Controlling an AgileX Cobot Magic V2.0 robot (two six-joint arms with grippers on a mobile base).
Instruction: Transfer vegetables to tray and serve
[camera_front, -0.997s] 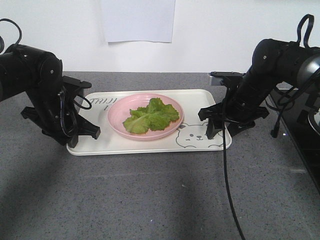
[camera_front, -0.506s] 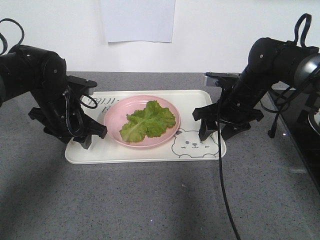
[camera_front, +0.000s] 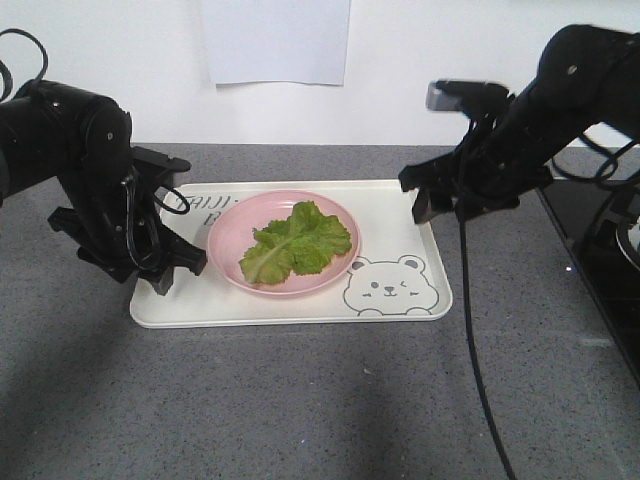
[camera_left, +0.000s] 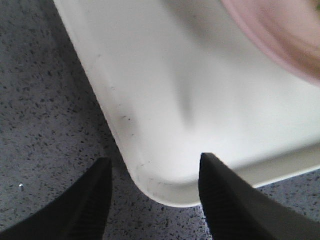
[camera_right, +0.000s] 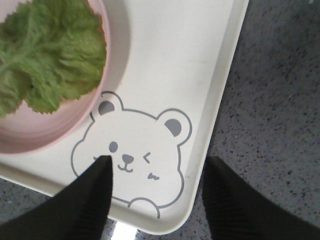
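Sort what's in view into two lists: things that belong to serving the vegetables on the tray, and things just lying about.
Belongs to the job:
lettuce leaves
pink plate holding them
cream bear-face tray
left gripper
right gripper

Just there:
white paper sheet on the wall
grey speckled countertop

Even, bright indoor light; soft shadows fall on the grey countertop (camera_front: 300, 400); the right arm is blurred in the exterior view, the wrist views fairly sharp
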